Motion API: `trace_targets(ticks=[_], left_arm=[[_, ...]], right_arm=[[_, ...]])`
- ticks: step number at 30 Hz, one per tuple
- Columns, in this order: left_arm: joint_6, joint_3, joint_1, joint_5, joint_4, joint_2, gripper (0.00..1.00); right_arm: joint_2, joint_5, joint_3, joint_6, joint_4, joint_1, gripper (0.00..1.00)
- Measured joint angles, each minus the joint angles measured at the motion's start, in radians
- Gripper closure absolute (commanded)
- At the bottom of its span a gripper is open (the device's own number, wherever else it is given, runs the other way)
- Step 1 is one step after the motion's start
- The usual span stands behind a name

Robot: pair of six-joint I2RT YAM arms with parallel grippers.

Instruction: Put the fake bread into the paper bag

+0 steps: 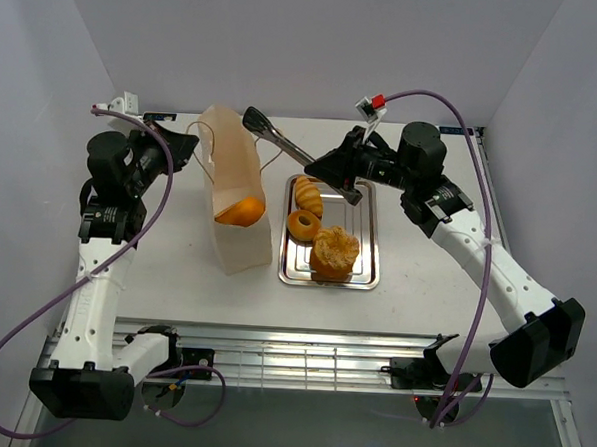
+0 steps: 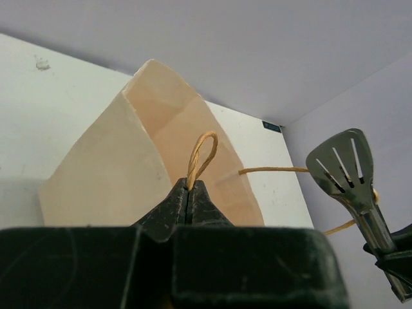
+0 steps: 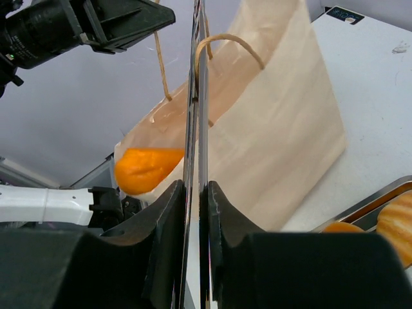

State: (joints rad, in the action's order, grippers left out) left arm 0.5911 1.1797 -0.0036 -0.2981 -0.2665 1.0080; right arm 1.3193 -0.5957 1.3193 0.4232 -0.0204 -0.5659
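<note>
While the paper bag (image 1: 239, 245) is standing on the white worktop (image 1: 175, 277) left of centre in the overhead view, the left pincer (image 1: 190, 144) is clenching one of its thin string handles (image 2: 202, 151). Its fingertips are pressing together around the loop at the bag's open top. One piece of the fake bread, the long baguette (image 1: 241, 211), is sitting inside the bag, its orange end showing at the mouth.

Over in the middle of the frame, the silver tray (image 1: 366, 227) is lying just beside the bag and carrying the other three pieces. The small ridged roll (image 1: 308, 194) is at the top, the ring doughnut (image 1: 303, 224) is below it, and the round bun (image 1: 334, 251) is at the bottom.

The right pincer (image 1: 349, 174) is gripping the metal tongs (image 1: 278, 135) tight above the tray's upper edge. The tongs are pointing up-left, their tip reaching near the bag's upper right corner. In the right wrist view the tong blades are running straight up the middle, squeezed close together.
</note>
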Motion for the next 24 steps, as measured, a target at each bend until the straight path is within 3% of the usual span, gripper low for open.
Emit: trace_targets(ticks=[5,18,24], left_arm=[[-0.008,0.005,0.0,0.007,-0.049,0.035,1.0],[-0.033,0.0,0.0,0.041,-0.072,-0.058,1.0],[-0.037,-0.019,0.0,0.065,-0.085,-0.07,1.0]], right_arm=[[0.031,-0.013,0.007,0.015,-0.01,0.0,0.85],[0.036,-0.002,0.045,0.043,0.028,-0.005,0.56],[0.031,0.011,0.046,0.039,0.078,-0.005,0.5]])
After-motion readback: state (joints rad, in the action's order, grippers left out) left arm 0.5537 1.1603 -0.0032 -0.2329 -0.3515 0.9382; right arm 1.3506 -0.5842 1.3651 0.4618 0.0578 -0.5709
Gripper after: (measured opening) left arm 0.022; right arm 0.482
